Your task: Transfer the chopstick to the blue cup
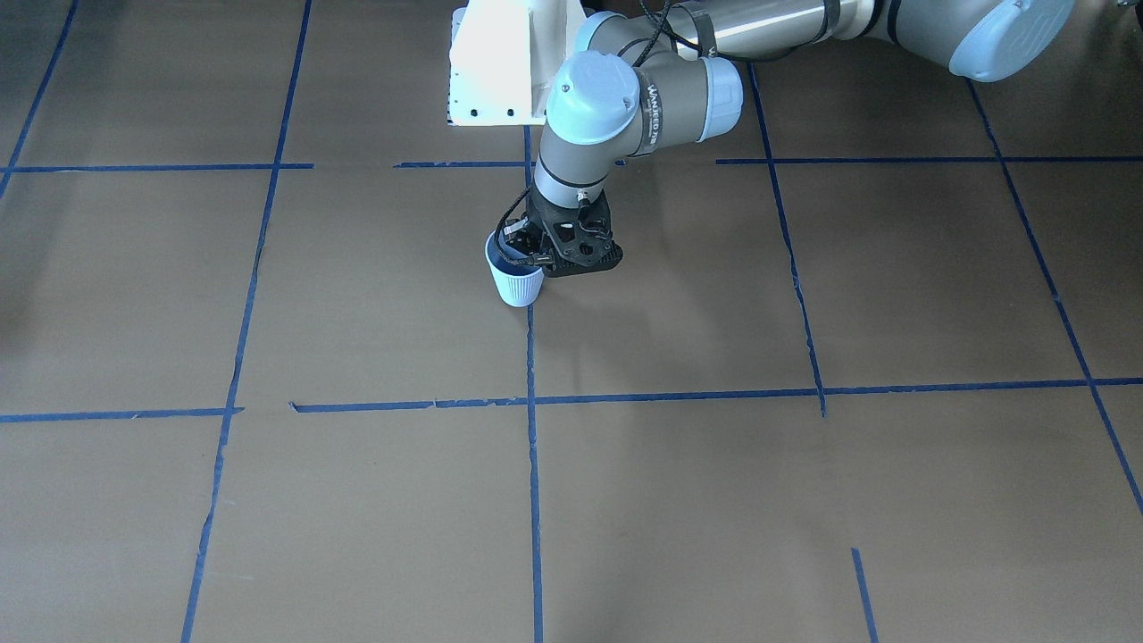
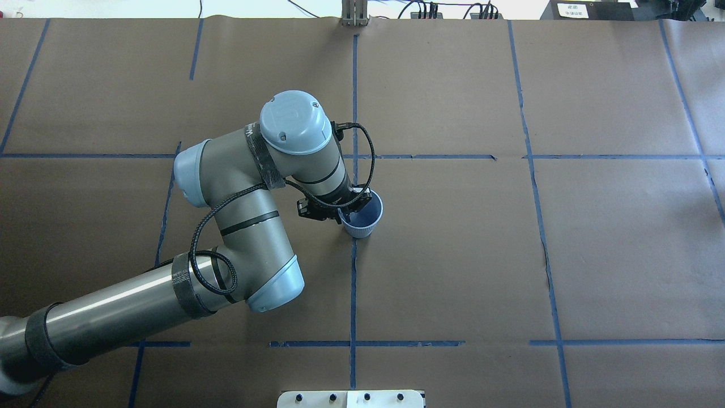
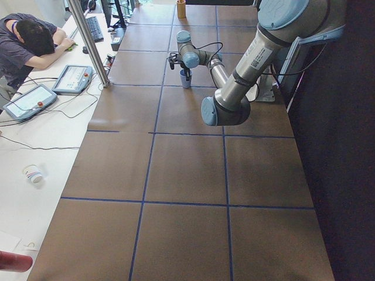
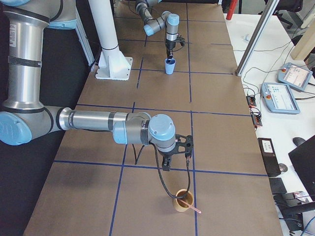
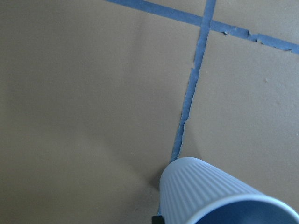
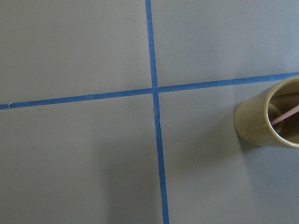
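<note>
Showing the stage before transfer: the chopstick (image 4: 191,205) is seen standing aslant in a tan cup (image 4: 181,205) at the robot's right end of the table (image 2: 453,255), its upper end projecting past that cup's rim. In the right wrist view only a short pinkish length of it is seen inside the cup mouth. The blue cup (image 2: 363,220) is set upright near the table's middle, on a line of blue tape (image 2: 352,283), well apart from the tan cup.

The left gripper (image 2: 343,213) is held at the blue cup's rim; whether the rim is pinched or merely approached cannot be told. The right gripper (image 4: 167,166) is poised above and just beside the tan cup, and its opening cannot be judged from the side view alone.

The chopstick is judged light, stiff and smooth, so it may be expected to pivot or slip between two flat fingers. A hold is best taken on the projecting upper part, clear of the rim, across the stick's axis. The tan cup looks light and could be dragged or tipped if the stick is drawn out sideways rather than along its lean.
</note>
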### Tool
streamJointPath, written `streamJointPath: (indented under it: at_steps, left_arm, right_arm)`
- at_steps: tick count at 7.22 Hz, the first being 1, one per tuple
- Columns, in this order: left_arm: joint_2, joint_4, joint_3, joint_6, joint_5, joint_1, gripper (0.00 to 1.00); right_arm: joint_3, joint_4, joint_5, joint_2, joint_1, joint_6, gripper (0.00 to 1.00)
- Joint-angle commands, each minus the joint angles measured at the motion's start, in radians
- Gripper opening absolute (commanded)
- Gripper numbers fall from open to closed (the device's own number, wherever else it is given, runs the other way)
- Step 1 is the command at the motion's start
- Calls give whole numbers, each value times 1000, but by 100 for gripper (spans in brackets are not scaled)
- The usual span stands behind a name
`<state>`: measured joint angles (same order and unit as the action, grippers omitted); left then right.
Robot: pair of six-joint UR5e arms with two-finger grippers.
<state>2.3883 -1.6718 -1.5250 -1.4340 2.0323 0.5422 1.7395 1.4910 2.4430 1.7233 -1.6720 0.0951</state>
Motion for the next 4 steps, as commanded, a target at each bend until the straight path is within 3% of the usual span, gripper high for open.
streamJointPath:
  at_steps: [1, 2, 4]
  left_arm:
    - [-6, 1, -12, 4, 5, 15, 81]
    - [-6, 1, -12, 4, 5, 16, 95]
    - [-38, 3, -76, 4, 9, 45, 100]
  right_arm:
    - [0, 2, 4, -1, 0, 0, 100]
    - [0, 2, 11, -1, 0, 0, 100]
    - [2, 2, 24, -10, 0, 0, 100]
